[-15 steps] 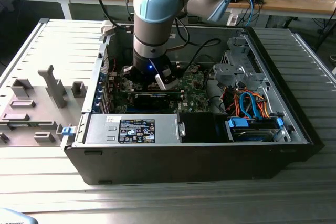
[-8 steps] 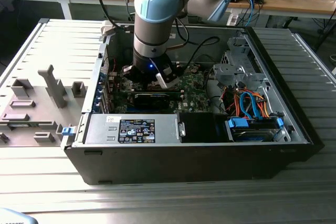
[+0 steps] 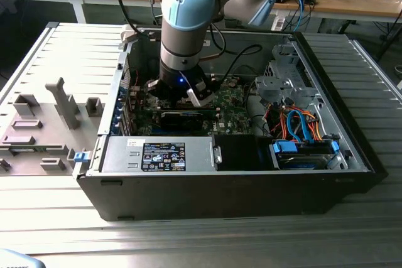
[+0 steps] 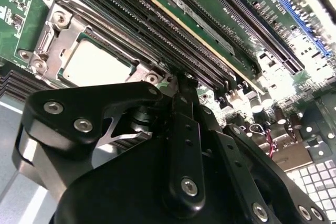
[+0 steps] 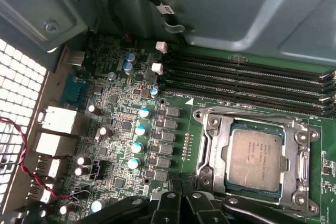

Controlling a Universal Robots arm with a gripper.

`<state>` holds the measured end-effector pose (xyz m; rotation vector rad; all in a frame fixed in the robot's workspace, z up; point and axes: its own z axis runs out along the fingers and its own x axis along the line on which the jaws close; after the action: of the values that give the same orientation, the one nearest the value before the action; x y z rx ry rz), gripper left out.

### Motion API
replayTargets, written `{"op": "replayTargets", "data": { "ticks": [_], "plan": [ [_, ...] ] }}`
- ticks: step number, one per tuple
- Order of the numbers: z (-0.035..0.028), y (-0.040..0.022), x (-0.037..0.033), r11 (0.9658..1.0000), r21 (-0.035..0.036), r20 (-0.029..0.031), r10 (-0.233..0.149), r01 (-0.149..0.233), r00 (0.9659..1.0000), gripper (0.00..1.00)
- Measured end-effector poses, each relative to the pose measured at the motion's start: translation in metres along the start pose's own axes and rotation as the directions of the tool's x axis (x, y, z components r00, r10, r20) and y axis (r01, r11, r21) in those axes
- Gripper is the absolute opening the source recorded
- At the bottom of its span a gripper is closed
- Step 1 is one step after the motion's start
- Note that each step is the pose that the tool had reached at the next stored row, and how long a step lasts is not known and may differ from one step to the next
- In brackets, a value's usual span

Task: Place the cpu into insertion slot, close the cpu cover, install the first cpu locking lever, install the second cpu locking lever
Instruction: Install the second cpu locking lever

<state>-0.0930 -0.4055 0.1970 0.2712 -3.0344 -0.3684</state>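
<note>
From my second wrist view, the claw (image 4: 181,85) is nearest the lens: black linkage plates with one finger (image 4: 185,108) running up to a tip just beside the corner of the chip socket. The claw is clenched; nothing sits visibly in it. Just past that tip the chip (image 4: 97,66) lies flat in the socket (image 4: 50,38), with the metal cover frame (image 4: 79,30) down around it, its window showing the pale top. In my first wrist view the chip (image 5: 255,162) sits seated just above the dark claw parts, the cover (image 5: 212,145) framing it; the locking levers are probably along its edges, though I can't make out their state. Beyond run the long memory slots (image 5: 247,77), then the grey case wall (image 5: 220,9). In the exterior view the arm (image 3: 185,23) reaches down into the open computer case (image 3: 239,186) over the green board (image 3: 229,101)
</note>
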Motion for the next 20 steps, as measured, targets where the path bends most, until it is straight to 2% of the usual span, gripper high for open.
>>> {"op": "replayTargets", "data": {
  "ticks": [1, 3, 7, 12, 16, 18, 20],
  "plan": [
    [0.0001, 0.0000, -0.0001, 1.0000, 0.0016, -0.0002, 0.000, 0.000, 1.0000, 0.11],
    [-0.0019, 0.0004, 0.0000, 0.9999, 0.0109, -0.0014, 0.001, -0.001, 1.0000, 0.11],
    [-0.0043, 0.0010, -0.0007, 0.9999, 0.0162, -0.0024, 0.001, -0.001, 1.0000, 0.11],
    [-0.0062, 0.0016, -0.0136, 0.9999, 0.0164, -0.0038, 0.002, -0.002, 1.0000, 0.11],
    [-0.0138, 0.0028, -0.0220, 0.9999, 0.0161, -0.0054, 0.002, -0.002, 1.0000, 0.11],
    [-0.0191, 0.0025, -0.0323, 0.9999, 0.0150, -0.0109, 0.003, -0.003, 0.9999, 0.11],
    [-0.0209, 0.0021, -0.0376, 0.9999, 0.0143, -0.0148, 0.004, -0.004, 0.9999, 0.11]
  ]
}}
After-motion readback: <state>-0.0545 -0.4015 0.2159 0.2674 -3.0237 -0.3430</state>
